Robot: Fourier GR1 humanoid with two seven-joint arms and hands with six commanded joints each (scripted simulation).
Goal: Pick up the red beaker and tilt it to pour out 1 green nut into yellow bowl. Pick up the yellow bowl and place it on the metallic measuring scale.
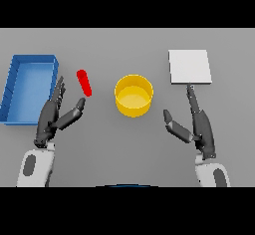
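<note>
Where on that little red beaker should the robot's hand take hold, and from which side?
Probably around the middle of the red beaker, fingers and thumb closing across its narrow width. It looks slim and tilted. The left hand is open just below it, so coming up from that side is shortest. Gripping mid-body leaves the end free for tipping toward the yellow bowl.

matt, plastic-looking surfaces throughout

smooth matt grey table; glossy-looking yellow bowl; plain red beaker; flat pale scale, matt blue tray.
</note>
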